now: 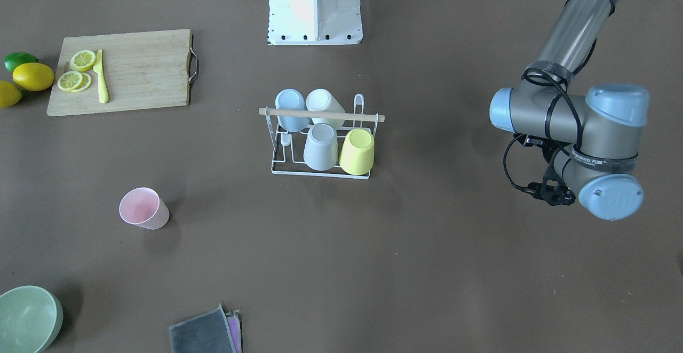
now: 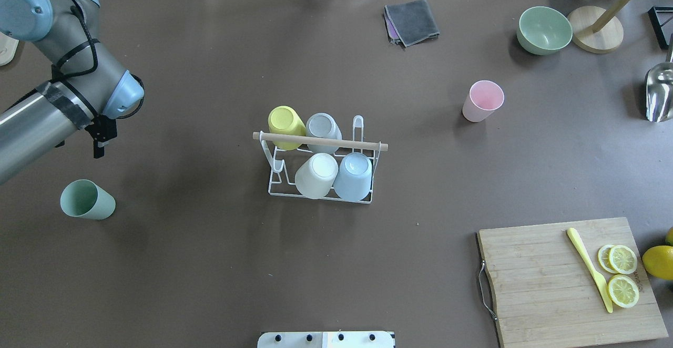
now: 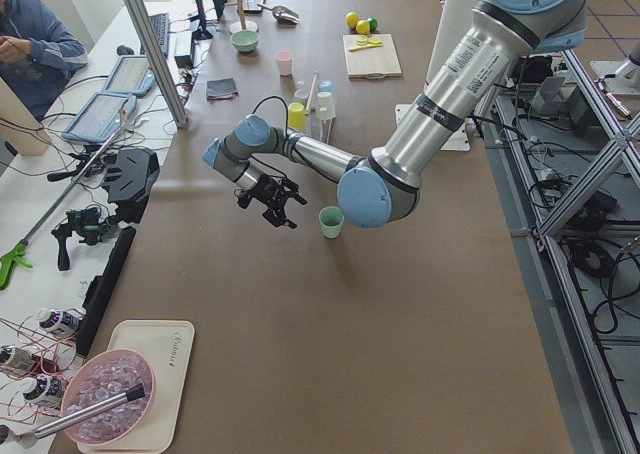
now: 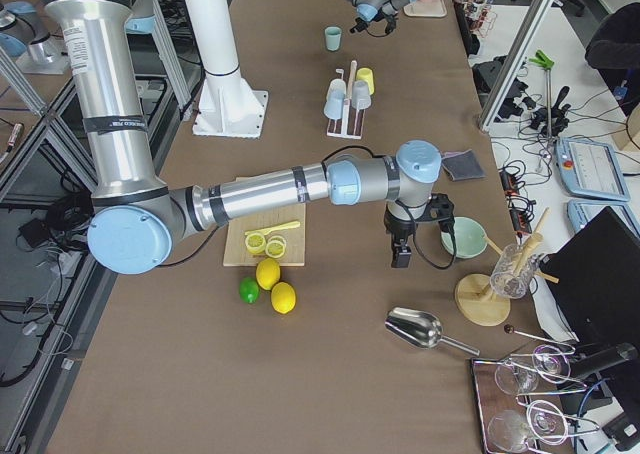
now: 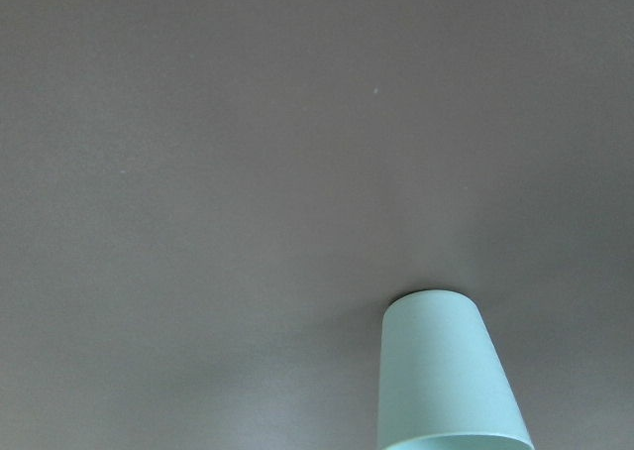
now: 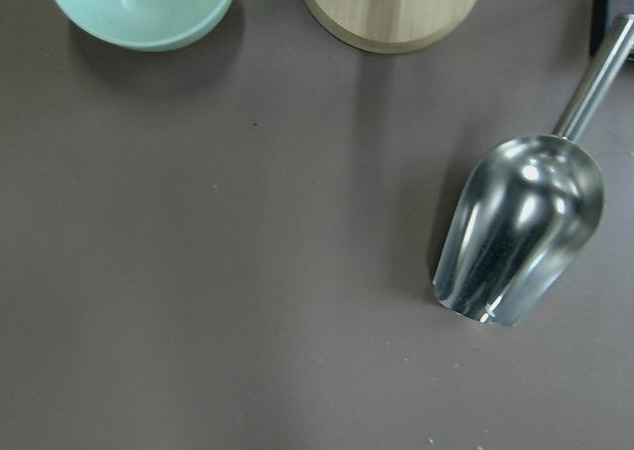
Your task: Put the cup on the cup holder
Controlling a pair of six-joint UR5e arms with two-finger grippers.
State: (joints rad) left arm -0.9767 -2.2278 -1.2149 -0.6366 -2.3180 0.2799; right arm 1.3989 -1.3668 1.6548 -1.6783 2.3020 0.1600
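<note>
The white wire cup holder (image 2: 368,144) with a wooden rod handle stands at the table's middle and also shows in the front view (image 1: 320,114). Several cups sit upside down on it: yellow, grey, white and blue. A mint green cup (image 2: 87,199) stands upright at the left, just below my left gripper (image 2: 99,145), which hangs empty above the table and looks open in the left side view (image 3: 268,200). The left wrist view shows that cup (image 5: 451,381) at the bottom. A pink cup (image 2: 482,101) stands upright at the right. My right gripper (image 4: 400,254) shows only in the right side view, so I cannot tell its state.
A cutting board (image 2: 541,279) with lemon slices and a yellow knife lies front right. A green bowl (image 2: 544,30), a wooden stand base (image 2: 597,35), a metal scoop (image 2: 660,90) and a folded grey cloth (image 2: 413,21) lie along the far side.
</note>
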